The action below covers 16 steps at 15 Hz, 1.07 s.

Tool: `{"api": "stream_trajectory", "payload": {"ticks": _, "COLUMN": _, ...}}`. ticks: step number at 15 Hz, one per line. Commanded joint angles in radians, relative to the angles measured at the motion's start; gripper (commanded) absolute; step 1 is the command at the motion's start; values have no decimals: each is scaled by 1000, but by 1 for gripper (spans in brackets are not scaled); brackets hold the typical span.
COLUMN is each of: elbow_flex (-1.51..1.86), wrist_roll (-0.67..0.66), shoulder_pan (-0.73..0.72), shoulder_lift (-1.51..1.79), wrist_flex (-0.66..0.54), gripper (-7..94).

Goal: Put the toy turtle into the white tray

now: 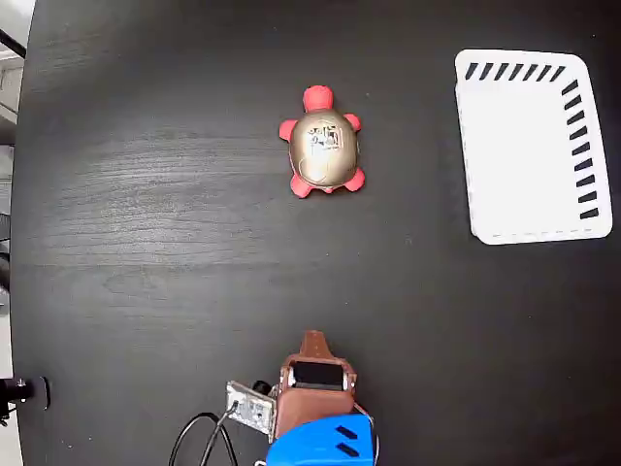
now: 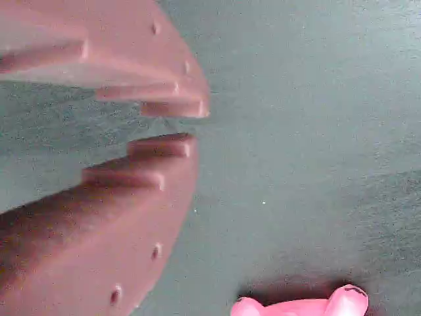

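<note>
Looking like a lab or hobby robotics setup. A dark wood-grain bench is filling the fixed view, with a bare circuit board and black cables mounted on the arm's wrist.

A small toy turtle with a shiny gold oval shell, a white printed sticker on its back and red head and feet lies upright on the dark table, head toward the top of the fixed view; the wrist view shows only a pink-red edge of it at the bottom; a white rectangular plastic tray with rounded corners and dark-slotted walls along its top and right sides lies flat, well apart to the right, nothing in it.
</note>
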Motion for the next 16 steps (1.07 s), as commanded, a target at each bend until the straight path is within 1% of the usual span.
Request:
{"api": "stream_trajectory", "payload": {"ticks": 1, "elbow_flex": -23, "wrist_roll": 14, "shoulder_pan": -14, "shoulder_lift": 72, "wrist_flex": 20, "gripper": 0}}
{"api": "stream_trajectory", "payload": {"ticks": 7, "elbow_flex": -23, "wrist_roll": 14, "shoulder_pan": -14, "shoulder_lift": 72, "wrist_flex": 20, "gripper": 0}}
{"api": "stream_trajectory", "payload": {"ticks": 11, "elbow_flex": -23, "wrist_roll": -55, "shoulder_pan": -94, "shoulder_lift": 72, "wrist_flex": 21, "gripper": 0}}
{"api": "stream_trajectory", "payload": {"ticks": 16, "elbow_flex": -25, "wrist_roll": -72, "shoulder_pan": -110, "shoulder_lift": 72, "wrist_flex": 20, "gripper": 0}}
